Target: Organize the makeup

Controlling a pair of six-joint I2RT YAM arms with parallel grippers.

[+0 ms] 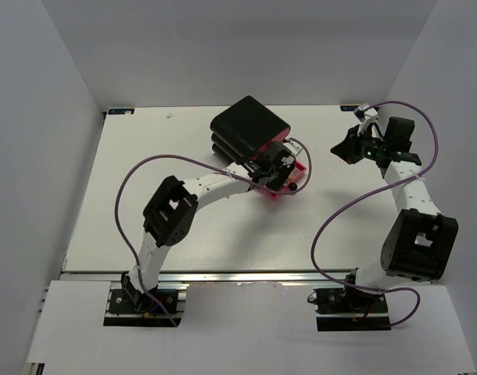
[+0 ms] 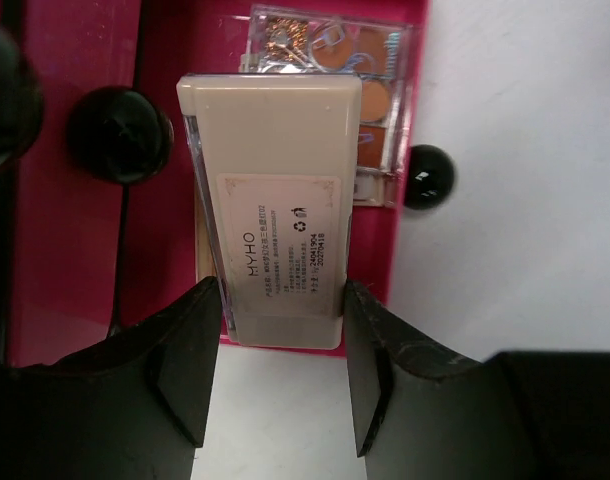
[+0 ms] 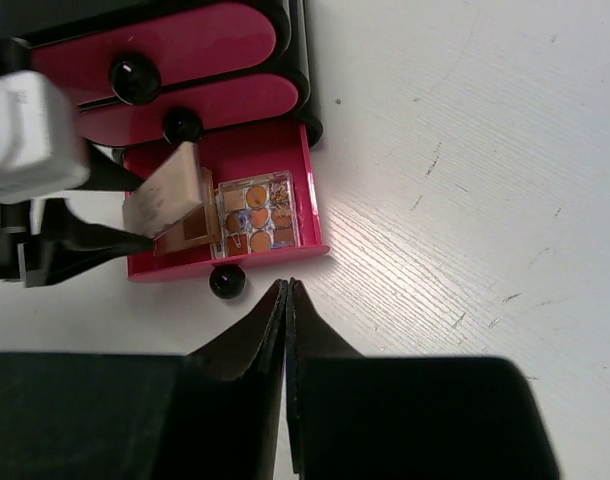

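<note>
A beige rectangular palette (image 2: 270,210) of the makeup sits between the fingers of my left gripper (image 2: 280,300), which is shut on its near end. It hangs tilted over the open pink drawer (image 2: 165,60) of the black drawer box (image 1: 250,125). A second palette (image 3: 257,215) with a clear lid and orange pans lies flat in that drawer, partly under the held one. My right gripper (image 3: 287,285) is shut with nothing in it. It hovers over the bare table to the right of the box, seen from above as the right gripper (image 1: 344,147).
The box's other two pink drawer fronts (image 3: 185,50) are closed, each with a black knob (image 3: 135,80). The open drawer's knob (image 3: 226,281) points toward the front right. White walls enclose the table (image 1: 184,234) at back and sides.
</note>
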